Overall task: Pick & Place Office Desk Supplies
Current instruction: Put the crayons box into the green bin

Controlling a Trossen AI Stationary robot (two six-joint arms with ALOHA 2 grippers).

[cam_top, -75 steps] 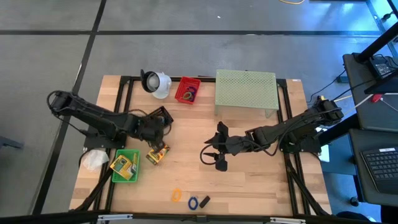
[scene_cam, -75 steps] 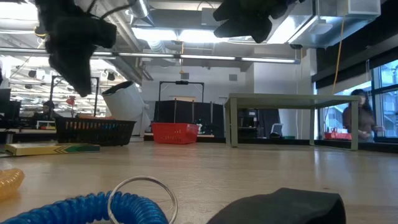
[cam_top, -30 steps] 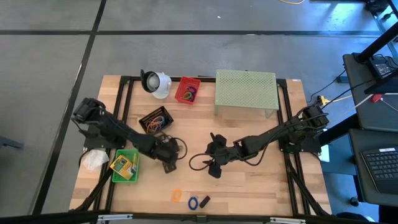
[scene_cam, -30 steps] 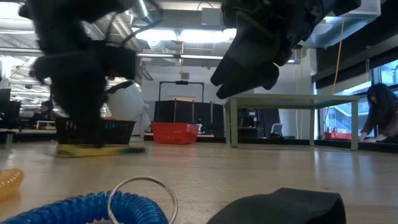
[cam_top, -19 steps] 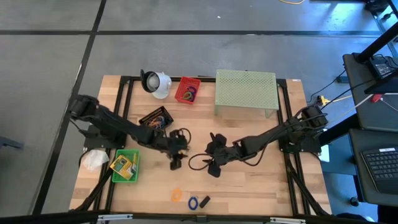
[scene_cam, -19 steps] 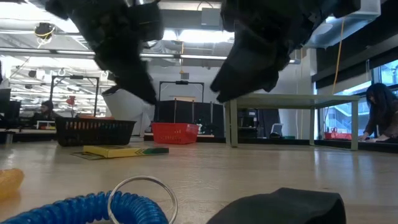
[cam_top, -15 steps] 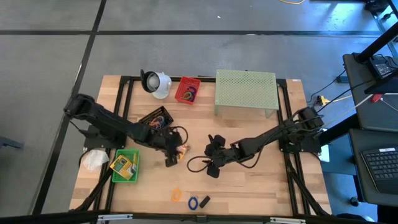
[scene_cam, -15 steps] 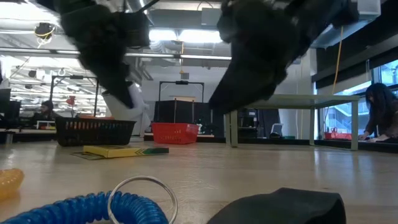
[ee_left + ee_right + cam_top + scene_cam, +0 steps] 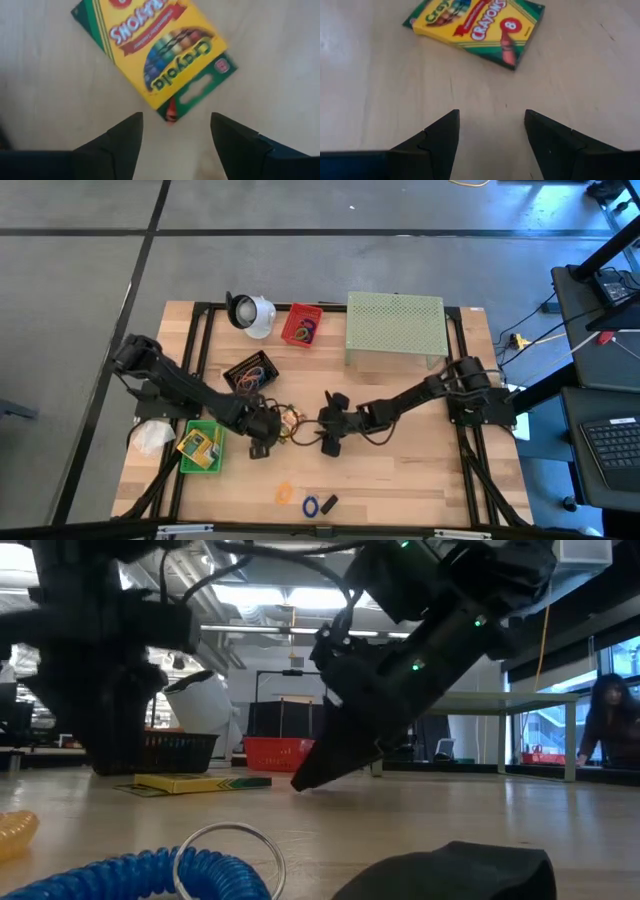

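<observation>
The crayon box lies flat on the bare wooden table, near its middle, between the two grippers and held by neither. Seen from above it is only a small yellow patch. The left wrist view shows its printed yellow face, green border and a red crayon tip showing at one open corner; the right wrist view shows the same face and the number 8. The low view shows it as a thin flat slab.

The left gripper stands just beside the box, fingers spread, nothing between them. The right gripper is just on the other side, low over the table and tilted, fingers likewise spread and empty.

A second crayon box sits in the green tray at the left edge. Rubber bands lie in the black basket and the red basket. An orange loop, a blue coil and a black clip lie near the front edge; the low view shows the coil's metal ring. The green mesh stand and white cup-shaped object stand at the back.
</observation>
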